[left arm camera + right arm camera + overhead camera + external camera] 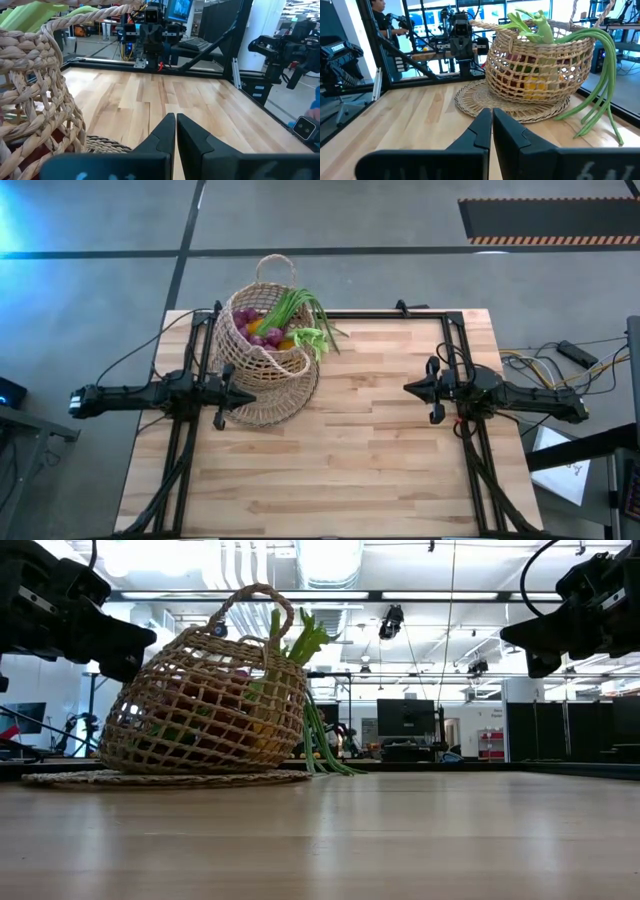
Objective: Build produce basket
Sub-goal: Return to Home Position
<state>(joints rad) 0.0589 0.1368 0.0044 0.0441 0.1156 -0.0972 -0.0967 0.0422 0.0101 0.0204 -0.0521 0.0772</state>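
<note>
We note both arms held level above the worktop, pointing inward. Left pincer together beside the wicker basket; right pincer together, well apart.

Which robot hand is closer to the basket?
Left. The left gripper is right beside the basket; the right gripper is far across the table from it.

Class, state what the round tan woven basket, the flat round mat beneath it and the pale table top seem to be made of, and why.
Round tan woven basket: probably twisted natural fibre, wicker-like, matt; rope-like strands in open weave. Flat round mat: seemingly the same fibre, coiled. Pale table top: wood, smooth, faintly glossy; jointed strips with grain.
</note>
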